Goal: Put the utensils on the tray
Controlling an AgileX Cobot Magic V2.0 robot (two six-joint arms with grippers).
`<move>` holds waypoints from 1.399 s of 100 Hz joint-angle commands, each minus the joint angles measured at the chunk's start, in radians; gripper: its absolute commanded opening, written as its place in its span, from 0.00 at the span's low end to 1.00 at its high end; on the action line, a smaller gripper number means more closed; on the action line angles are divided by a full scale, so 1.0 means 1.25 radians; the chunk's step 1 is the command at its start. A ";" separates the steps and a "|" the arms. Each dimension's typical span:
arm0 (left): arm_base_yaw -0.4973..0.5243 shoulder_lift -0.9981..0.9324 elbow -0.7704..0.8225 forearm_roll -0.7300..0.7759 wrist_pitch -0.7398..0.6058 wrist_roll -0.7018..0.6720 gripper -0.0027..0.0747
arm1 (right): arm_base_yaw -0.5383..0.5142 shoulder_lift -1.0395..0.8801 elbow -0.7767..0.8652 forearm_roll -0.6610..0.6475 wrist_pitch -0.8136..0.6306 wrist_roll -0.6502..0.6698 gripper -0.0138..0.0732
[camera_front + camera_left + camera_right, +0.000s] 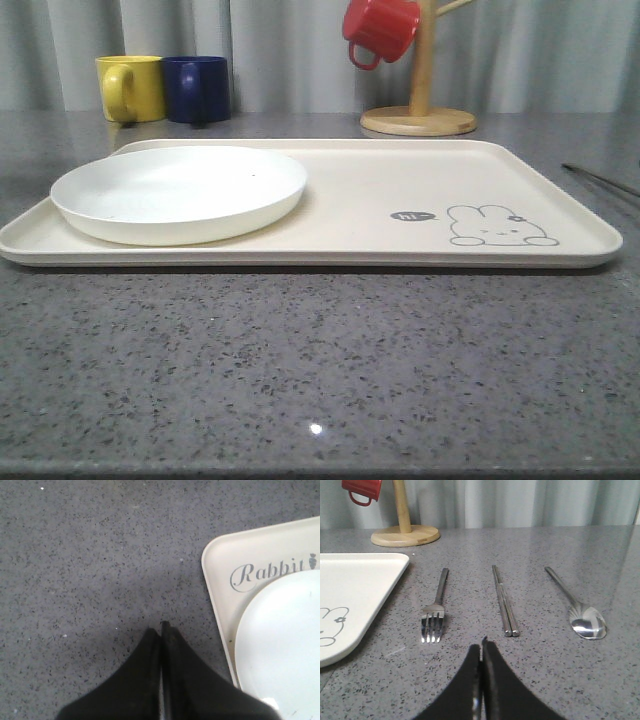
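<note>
On the grey speckled stone table (320,360), beside the large flat cream tray (355,587) but off it, lie a silver four-tined fork (435,607), a pair of flat silver chopsticks (503,602) and an oval-bowled silver spoon (577,607), side by side, none touching. Right gripper (482,642) sits near them, black fingers pressed together, empty. Left gripper (161,628) likewise closed on nothing, beside the tray's "Rabbit" corner. Round white plate (180,192) rests on the tray's left part.

White plate (180,192) fills tray (400,180) at 9 o'clock; right half bare. Fork (435,607), chopsticks (503,600), spoon (577,607) lie apart on counter (535,550); gaps between open.
</note>
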 commanded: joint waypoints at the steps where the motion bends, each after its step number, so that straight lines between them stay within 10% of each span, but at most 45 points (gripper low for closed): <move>1: -0.005 -0.095 0.056 -0.014 -0.091 -0.008 0.01 | 0.002 -0.015 0.000 -0.011 -0.062 -0.006 0.08; 81: -0.005 -0.787 0.585 -0.027 -0.213 -0.007 0.01 | 0.002 -0.008 -0.030 -0.011 -0.078 -0.006 0.08; 140: -0.005 -0.888 0.625 -0.027 -0.213 -0.007 0.01 | 0.002 0.504 -0.509 0.011 0.423 -0.009 0.11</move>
